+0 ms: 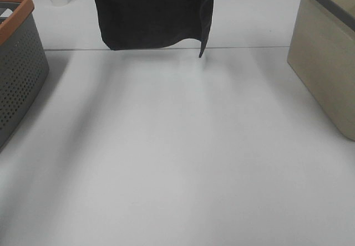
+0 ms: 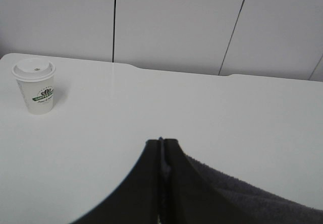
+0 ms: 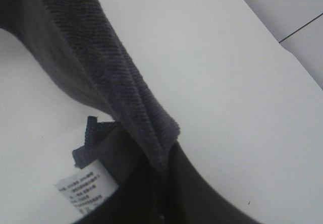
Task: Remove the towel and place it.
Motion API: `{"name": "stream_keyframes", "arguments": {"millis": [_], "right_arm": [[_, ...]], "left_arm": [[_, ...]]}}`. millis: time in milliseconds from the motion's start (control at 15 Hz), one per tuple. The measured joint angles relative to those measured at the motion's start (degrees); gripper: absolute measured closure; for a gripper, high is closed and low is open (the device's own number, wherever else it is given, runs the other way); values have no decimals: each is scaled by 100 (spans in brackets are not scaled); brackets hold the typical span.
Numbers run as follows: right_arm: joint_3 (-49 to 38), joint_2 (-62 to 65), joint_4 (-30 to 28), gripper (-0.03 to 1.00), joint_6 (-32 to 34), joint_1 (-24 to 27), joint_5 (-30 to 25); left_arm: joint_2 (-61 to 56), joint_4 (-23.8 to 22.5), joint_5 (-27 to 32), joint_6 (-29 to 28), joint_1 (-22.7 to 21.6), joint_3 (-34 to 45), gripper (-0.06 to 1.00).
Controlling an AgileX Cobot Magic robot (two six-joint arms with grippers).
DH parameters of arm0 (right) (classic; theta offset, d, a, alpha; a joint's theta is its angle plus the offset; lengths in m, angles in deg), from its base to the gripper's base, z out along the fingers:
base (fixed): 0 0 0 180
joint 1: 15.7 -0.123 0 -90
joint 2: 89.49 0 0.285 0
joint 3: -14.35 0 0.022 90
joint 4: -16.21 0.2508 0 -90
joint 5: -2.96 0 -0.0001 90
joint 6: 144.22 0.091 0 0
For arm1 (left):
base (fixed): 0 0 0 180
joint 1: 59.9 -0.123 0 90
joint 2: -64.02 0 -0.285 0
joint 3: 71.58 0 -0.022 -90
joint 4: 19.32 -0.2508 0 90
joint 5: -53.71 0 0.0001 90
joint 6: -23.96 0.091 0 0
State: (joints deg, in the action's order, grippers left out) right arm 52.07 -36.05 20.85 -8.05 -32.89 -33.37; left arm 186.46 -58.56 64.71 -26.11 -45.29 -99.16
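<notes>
both pairs of jaws are pinched together on cloth: your left gripper [image 2: 161, 151] shows its jaws pressed tight with the towel [image 1: 150, 13] trailing off beside them. your right gripper [image 3: 162, 183] nips a folded ridge of it near the white care tag [image 3: 87, 191]. you see the towel hanging above the far side of the white table [image 1: 177, 146], one corner drooping lower. around it, well apart: a lidded paper cup [image 2: 35, 88] far left, a grey basket [image 1: 19, 74] with an orange rim at the left edge, and a beige bin [image 1: 324, 63] at the right.
</notes>
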Motion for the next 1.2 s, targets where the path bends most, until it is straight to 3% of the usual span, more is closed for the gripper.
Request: {"name": "stream_keyframes", "arguments": {"millis": [200,267,533,933,1200], "right_arm": [[-430,29,264,95,0,0,-189],[-1610,258,252,95,0,-6,11],[-3581,940,447,95,-327,-11,842],[-5598,1409,756,95,-670,-138,1381],[-6159,1421,751,95,-1049,-229,1461]], "left_arm": [[-6,0,92,-6,6,688,94],[-155,0,11,-103,138,1627,94],[-539,-46,-516,-344,292,3157,94],[-653,-160,-424,-430,768,4068,94],[-659,-223,258,-430,1232,4440,94]]}}
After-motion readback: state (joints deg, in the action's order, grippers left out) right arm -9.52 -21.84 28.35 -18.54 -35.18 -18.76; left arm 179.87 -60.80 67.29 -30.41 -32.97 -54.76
